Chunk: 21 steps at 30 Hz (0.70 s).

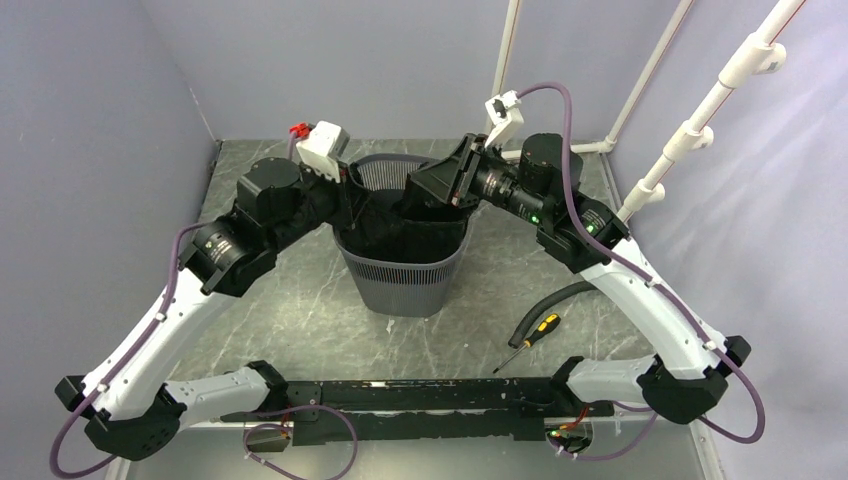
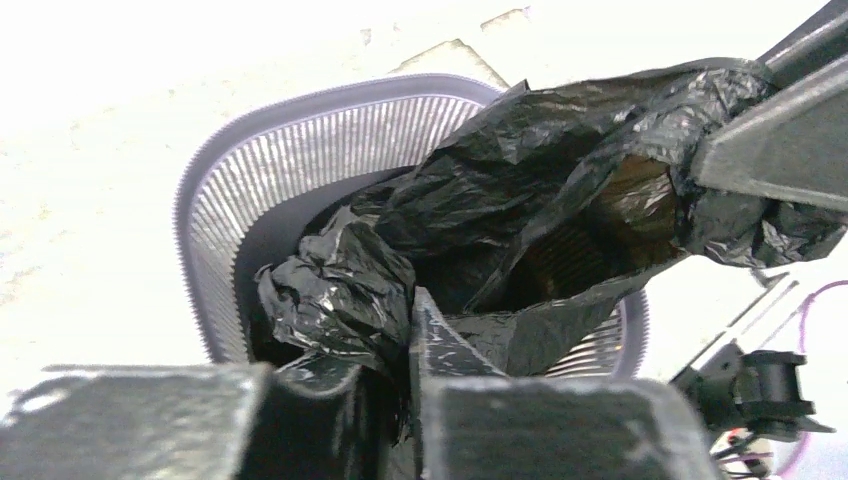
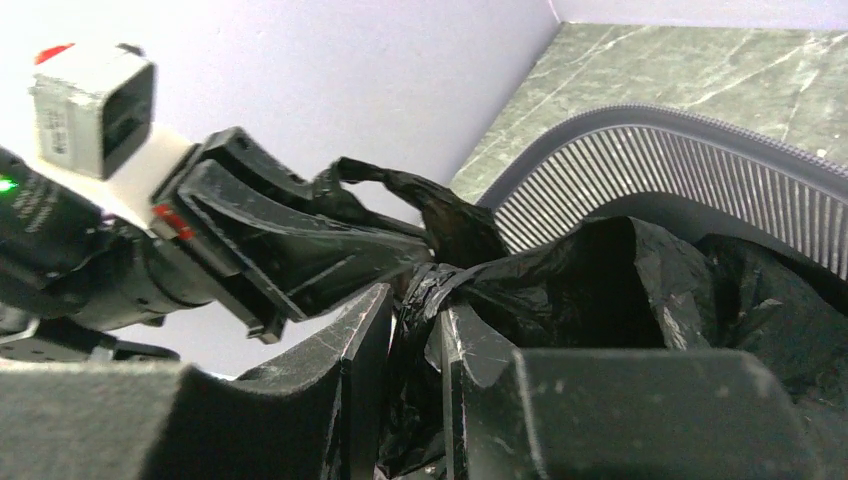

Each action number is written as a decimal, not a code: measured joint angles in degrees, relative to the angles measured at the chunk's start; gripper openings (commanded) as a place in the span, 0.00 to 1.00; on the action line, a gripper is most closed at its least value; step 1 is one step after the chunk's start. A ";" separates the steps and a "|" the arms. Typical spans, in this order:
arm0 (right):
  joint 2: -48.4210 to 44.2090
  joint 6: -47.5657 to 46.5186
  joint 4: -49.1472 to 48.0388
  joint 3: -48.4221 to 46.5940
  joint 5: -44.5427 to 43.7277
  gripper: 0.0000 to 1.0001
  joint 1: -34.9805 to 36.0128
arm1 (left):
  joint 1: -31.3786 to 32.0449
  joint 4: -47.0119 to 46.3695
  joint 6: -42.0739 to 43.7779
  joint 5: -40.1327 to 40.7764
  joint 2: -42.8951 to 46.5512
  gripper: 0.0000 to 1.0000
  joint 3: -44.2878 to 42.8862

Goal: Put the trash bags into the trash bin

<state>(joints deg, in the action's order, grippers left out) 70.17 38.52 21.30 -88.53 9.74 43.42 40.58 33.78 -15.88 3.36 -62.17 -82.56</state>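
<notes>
The trash bag (image 1: 405,235) sags bunched into the mouth of the trash bin (image 1: 400,285), mid-surface (image 1: 300,300). The left pincer (image 2: 400,335) grips its film at the rim's 10 o'clock. The right pincer (image 3: 415,315) clamps it at 1 o'clock.

The trash bin (image 1: 405,280) stands in the middle of the bench (image 1: 300,310). The trash bag (image 1: 410,228) lies across its top, partly inside. The left end effector (image 2: 395,355) pinches the bag at the bin's left rim. The right end effector (image 3: 412,325) pinches it at the far right rim. A screwdriver (image 1: 532,338) and a hose (image 1: 555,300) lie right of the bin, nearer the front.
</notes>
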 measured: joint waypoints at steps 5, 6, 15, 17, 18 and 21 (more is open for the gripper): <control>3.69 -0.76 2.80 -3.54 -0.26 0.26 -0.11 | -2.23 3.08 3.02 0.39 -1.68 0.03 -4.81; 5.27 -0.96 3.23 -5.14 -0.20 0.25 -0.11 | -4.09 3.67 3.85 -1.40 -2.64 0.03 -6.40; 12.26 -2.29 7.56 -17.22 -1.92 0.24 2.12 | -22.38 5.31 9.40 -23.17 -12.81 0.03 -20.17; 11.26 -1.77 7.34 -17.31 -3.15 0.24 2.27 | -22.38 5.49 10.73 -28.37 -13.55 0.03 -21.88; 10.56 -1.22 7.15 -17.22 -3.93 0.24 2.25 | -22.38 5.57 11.43 -31.21 -13.66 0.03 -22.56; 8.33 0.24 5.62 -16.44 -5.27 0.24 2.21 | -22.45 5.57 14.16 -37.68 -13.62 0.02 -24.24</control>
<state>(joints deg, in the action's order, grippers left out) 78.50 38.76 26.92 -104.97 4.47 45.63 18.13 39.35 -1.72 -34.33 -75.79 -106.80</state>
